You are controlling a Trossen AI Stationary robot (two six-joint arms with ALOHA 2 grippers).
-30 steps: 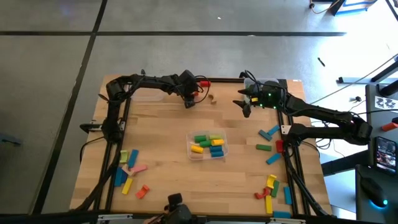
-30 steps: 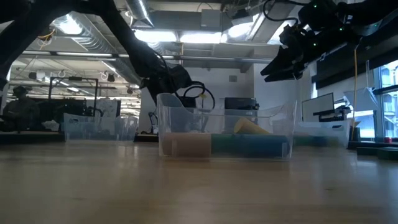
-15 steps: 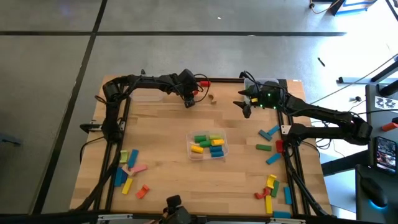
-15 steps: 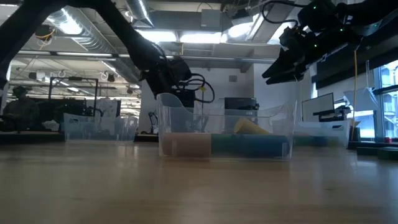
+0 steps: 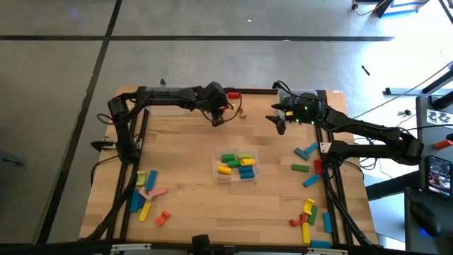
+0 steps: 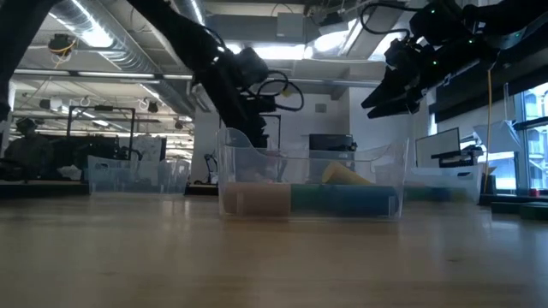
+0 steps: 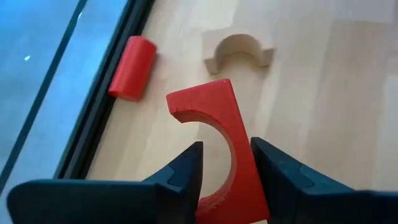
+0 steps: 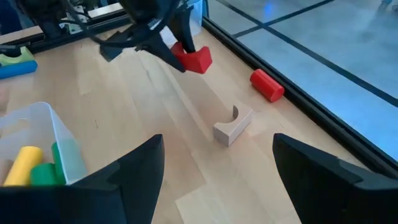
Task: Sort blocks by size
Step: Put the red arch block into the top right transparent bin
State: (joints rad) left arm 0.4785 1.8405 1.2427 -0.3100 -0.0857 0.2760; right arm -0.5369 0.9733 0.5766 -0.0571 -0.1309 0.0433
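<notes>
Red arch block [image 7: 214, 134] clamped in your left gripper [image 7: 225, 163] jaws; right gripper [image 5: 277, 120] jaws gape. Keep it level.

In the left wrist view the red arch [image 7: 217, 149] runs off the picture's edge, its lower end hidden between the jaws. Through the clear bin [image 6: 310, 181] in the low view, the blocks [image 6: 342, 195] blur into coloured smears. The high view crops a blue block [image 5: 320, 244] at the bench's five o'clock corner.

Left gripper [image 5: 219, 117]: shifted slightly toward the plain wooden arch [image 5: 241, 112], raised higher above the table top.
Red arch [image 7: 217, 146]: carried along in its fingers.
</notes>
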